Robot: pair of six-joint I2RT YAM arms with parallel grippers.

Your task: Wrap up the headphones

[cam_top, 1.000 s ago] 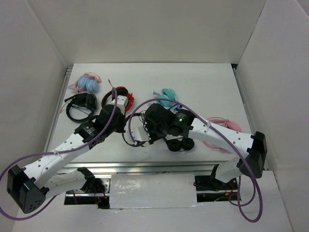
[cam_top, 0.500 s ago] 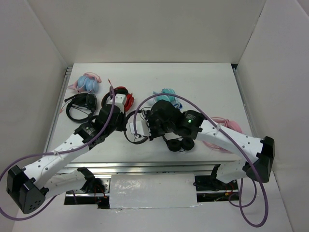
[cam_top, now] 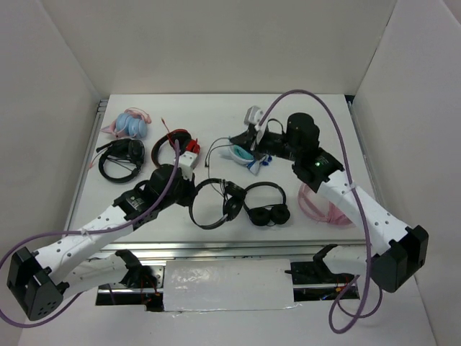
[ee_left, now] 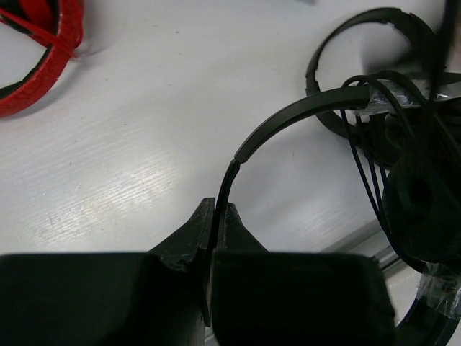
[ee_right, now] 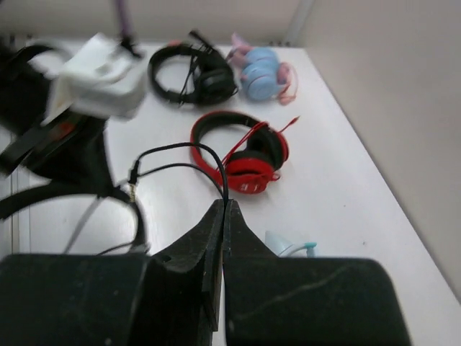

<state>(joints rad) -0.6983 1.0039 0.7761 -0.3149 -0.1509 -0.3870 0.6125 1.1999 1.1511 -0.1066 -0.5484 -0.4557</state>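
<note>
Left tool (ee_left: 215, 213) is clamped tight on the slim headband of the headphones (ee_left: 302, 115), pinching it near the middle. From there the band curves away up and to the right of the tips. The small round earcups sit at the far end of that arc, with a few strands of thin black cable (ee_right: 225, 184) strung across them.

The headphones are held above the white tabletop (cam_top: 202, 115) right in front of the left tool. A fat-cupped black pair (cam_top: 268, 213) sits just beside them on the side away from it.

Right tool (ee_right: 224, 209) is well apart from the left one, over toward the back of the tabletop. It's squeezed closed on the cable, which comes out from between the tips and loops off ahead and to the left.

Just past the right tool's tips there's a red pair (ee_right: 245, 155). Farther out are a black headset (ee_right: 198, 76) and a blue-and-pink pair (ee_right: 263, 65).
</note>
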